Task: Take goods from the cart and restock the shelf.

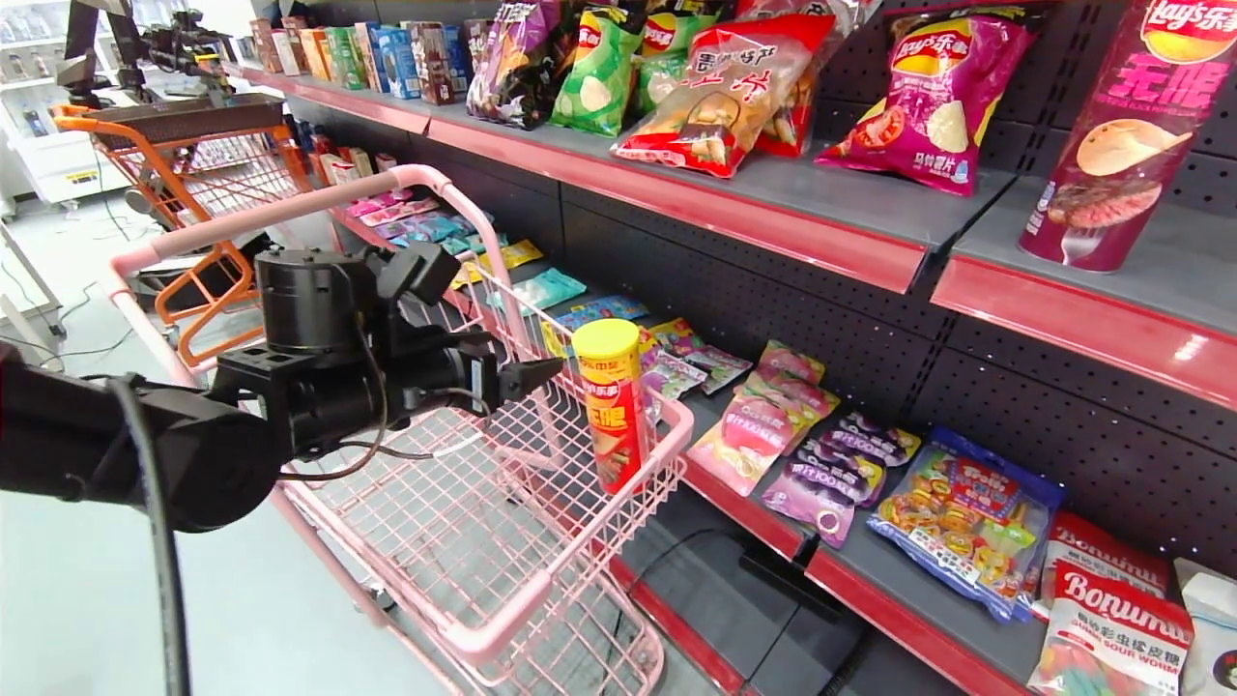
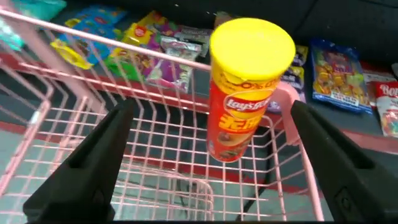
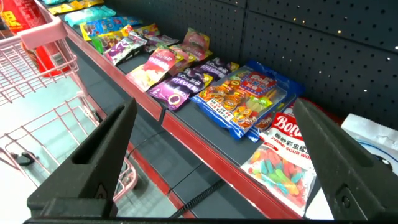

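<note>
Picking from the cart (image 1: 507,623): my left gripper (image 2: 211,112), fingers spread empty, faces the corner chips can (image 1: 611,406); next, advance and clench.

The chip can (image 1: 611,406) sits jammed in the far corner of the pink cart (image 1: 503,580), with wire walls tight behind it and on its shelf side, so no getting in from there. The can's side facing the left gripper (image 1: 541,375) is wide open basket, and the fingers are spread wider than the can. Above the can's lid it's open air up to the upper shelf (image 1: 676,208), and candy bags (image 1: 763,430) lie flat just beyond the can.
</note>
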You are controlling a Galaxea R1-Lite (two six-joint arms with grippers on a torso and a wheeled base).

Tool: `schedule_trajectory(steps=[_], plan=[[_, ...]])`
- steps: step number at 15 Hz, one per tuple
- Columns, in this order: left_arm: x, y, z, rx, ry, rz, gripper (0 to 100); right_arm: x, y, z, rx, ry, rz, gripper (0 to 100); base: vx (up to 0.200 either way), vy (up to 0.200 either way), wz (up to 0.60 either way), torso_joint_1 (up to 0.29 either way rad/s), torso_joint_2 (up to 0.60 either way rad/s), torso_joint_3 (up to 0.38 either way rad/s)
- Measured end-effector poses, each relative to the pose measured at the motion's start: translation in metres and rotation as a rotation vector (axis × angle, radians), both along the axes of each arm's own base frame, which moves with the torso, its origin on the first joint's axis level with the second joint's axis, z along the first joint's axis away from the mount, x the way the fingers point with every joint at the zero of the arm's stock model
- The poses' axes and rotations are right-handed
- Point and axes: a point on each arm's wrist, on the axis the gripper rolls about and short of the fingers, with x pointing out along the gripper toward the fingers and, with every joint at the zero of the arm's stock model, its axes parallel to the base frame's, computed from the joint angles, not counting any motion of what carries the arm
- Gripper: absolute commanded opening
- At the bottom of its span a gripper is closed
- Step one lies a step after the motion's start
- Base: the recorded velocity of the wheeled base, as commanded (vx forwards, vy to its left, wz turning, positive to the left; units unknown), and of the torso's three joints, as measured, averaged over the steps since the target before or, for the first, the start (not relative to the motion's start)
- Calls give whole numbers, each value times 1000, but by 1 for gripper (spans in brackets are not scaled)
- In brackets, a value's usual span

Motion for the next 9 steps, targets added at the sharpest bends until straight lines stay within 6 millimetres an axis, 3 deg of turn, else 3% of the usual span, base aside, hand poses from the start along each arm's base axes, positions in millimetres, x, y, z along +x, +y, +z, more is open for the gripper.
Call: schedule_trajectory(steps=[9], plan=[[28,-33,-35,-2,1,-56,100,0,0,0,-2,-2,1,100,0,0,0,0,0,0]])
